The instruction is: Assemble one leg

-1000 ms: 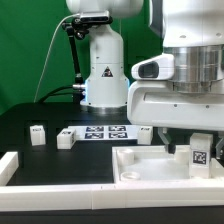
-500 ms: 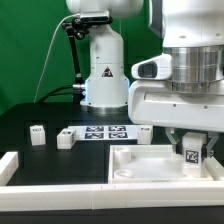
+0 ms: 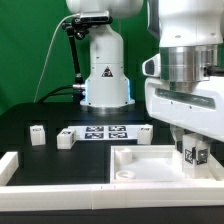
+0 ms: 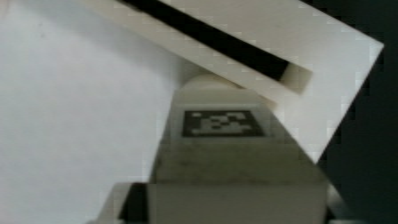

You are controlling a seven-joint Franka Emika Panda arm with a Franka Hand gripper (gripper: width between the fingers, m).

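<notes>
My gripper (image 3: 191,152) is shut on a leg (image 3: 190,156), a small white post with a black-and-white tag. It holds the leg upright at the exterior view's right, over the near right corner of the large white panel (image 3: 140,163); I cannot tell whether the leg touches the panel. In the wrist view the leg (image 4: 228,150) fills the middle between my dark fingers (image 4: 135,203), with its tag facing the camera and the panel's raised rim (image 4: 267,45) beyond it. Three more legs lie on the black table: two at the left (image 3: 38,135) (image 3: 67,137) and one by the panel's far edge (image 3: 145,132).
The marker board (image 3: 106,131) lies flat in the middle of the table. A long white rail (image 3: 60,187) runs along the front, with a raised end at the left (image 3: 10,163). The arm's white base (image 3: 103,70) stands at the back.
My gripper has stayed in place with the leg in it, and the hand has turned, so the tag now sits nearer the panel's corner.
</notes>
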